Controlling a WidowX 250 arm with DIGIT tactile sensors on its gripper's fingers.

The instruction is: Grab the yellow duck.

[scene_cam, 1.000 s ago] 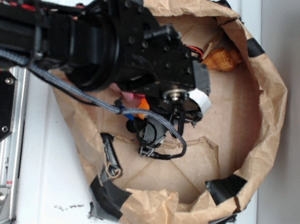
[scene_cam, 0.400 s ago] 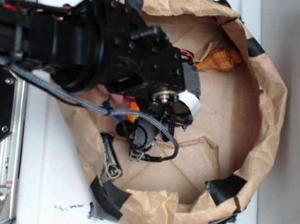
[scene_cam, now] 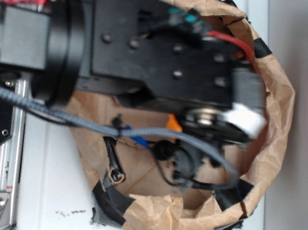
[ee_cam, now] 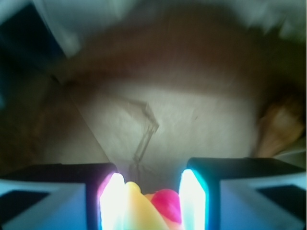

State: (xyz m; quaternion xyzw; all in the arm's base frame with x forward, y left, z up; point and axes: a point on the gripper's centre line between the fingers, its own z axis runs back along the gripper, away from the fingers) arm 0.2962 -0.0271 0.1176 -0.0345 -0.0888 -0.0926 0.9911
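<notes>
In the wrist view the yellow duck (ee_cam: 139,206) sits between my gripper's (ee_cam: 148,184) two fingers, its pink-red beak (ee_cam: 168,203) against the right pad (ee_cam: 191,196) and its yellow body against the left pad (ee_cam: 111,201). The gripper is shut on the duck and holds it above the brown paper floor (ee_cam: 182,120). In the exterior view the black arm (scene_cam: 151,46) fills much of the frame and hides both duck and fingers.
A crumpled brown paper bag with black tape forms a walled ring (scene_cam: 277,108) around the work area. An orange-brown toy (ee_cam: 278,129) lies at the right by the bag wall. A grey cable (scene_cam: 85,122) trails off the arm. A metal rail (scene_cam: 2,186) runs at the left.
The arm has risen toward the exterior camera and shifted right, now looming larger and covering the orange-brown toy and the pink patch that showed earlier.
</notes>
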